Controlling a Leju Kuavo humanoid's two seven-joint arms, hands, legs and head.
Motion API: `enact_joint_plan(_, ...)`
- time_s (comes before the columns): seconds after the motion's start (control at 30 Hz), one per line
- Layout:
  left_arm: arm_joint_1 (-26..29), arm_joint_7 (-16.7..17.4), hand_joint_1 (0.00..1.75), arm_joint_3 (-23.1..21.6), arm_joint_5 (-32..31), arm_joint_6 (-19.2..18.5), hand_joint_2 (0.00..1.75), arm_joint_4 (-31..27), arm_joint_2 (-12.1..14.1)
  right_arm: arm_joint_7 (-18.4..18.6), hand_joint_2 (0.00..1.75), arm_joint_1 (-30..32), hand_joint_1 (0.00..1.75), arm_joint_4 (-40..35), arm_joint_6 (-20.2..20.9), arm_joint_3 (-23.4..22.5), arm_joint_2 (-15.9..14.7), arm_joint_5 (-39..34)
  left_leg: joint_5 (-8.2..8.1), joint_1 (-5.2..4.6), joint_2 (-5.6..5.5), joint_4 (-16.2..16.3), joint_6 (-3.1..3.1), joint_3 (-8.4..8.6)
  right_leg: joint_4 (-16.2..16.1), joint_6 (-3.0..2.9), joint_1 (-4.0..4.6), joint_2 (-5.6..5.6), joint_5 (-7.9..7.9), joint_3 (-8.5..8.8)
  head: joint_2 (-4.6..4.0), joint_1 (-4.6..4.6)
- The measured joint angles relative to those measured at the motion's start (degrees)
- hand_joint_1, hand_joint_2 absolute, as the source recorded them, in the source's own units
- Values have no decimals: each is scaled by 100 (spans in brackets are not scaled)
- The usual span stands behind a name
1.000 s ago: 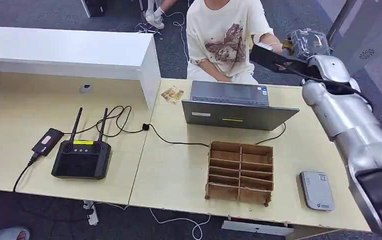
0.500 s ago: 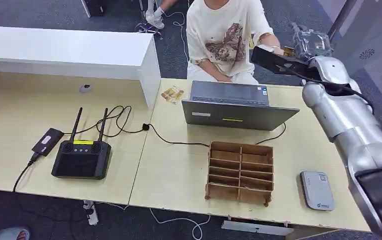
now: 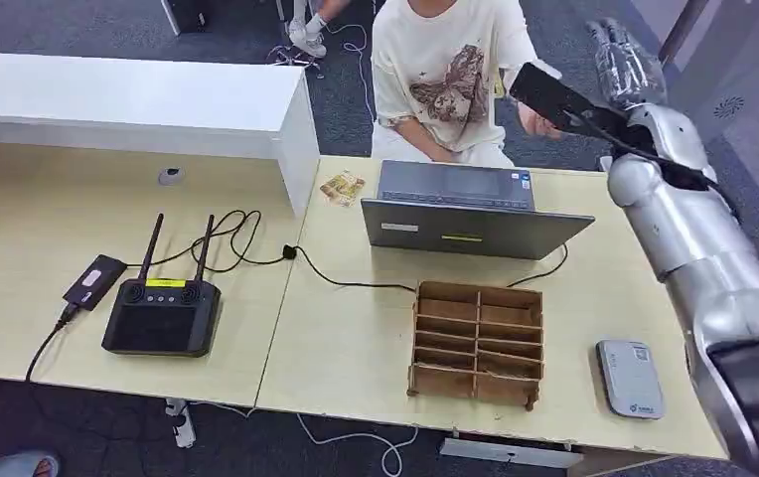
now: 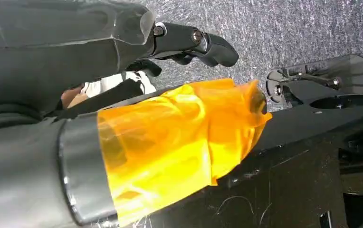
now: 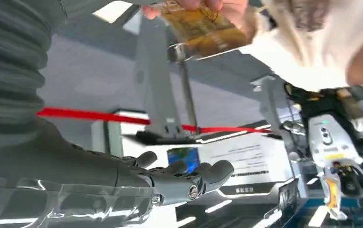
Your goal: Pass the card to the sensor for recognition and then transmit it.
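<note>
With the card (image 5: 203, 26) pinched in a person's hand (image 5: 208, 5), handover looks finished: right hand (image 5: 189, 178), upper right, spread and empty. Left hand (image 4: 189, 45): grip unclear.

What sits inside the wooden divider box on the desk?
The wooden divider box shows two columns of slots, and those in the head view look empty, with no card in them. The slot floors nearest the camera are hidden behind the front wall.

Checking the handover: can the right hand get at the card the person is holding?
Probably yes: the right hand is open, raised beside the person's hand holding the card, with nothing between them.
</note>
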Motion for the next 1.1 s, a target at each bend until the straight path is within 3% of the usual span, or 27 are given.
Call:
enact_joint_plan(0.2,40,-46,0,0,66,52,0,0,9,-208,175,265,0,-454,-209,-415,-4,-477,0,0,2,0,0,1,-1,0,0,3,0,-3,0,0)
enact_joint_plan(0.3,83,-83,0,0,114,68,0,0,28,-485,175,496,0,-840,-267,-693,-24,-1008,0,0,1,0,0,1,-1,0,0,2,0,-3,0,0)
enact_joint_plan(0.57,115,-98,0,0,140,70,0,0,48,-584,175,820,0,-1408,-256,-1036,-87,-1275,0,0,3,0,0,1,-1,0,0,5,0,-4,0,-2)
enact_joint_plan(0.83,188,-254,0,20,350,107,0,0,90,-1320,175,1675,0,-2600,348,-1607,-273,-3784,-1,0,-2,0,0,-2,-4,0,0,-2,-1,-5,0,0)
enact_joint_plan(1.1,260,-407,0,70,468,107,0,0,127,-2020,175,3403,0,-4344,943,-2315,-818,-5948,-11,0,-2,0,10,-3,-13,2,0,-3,-3,-6,0,-2)
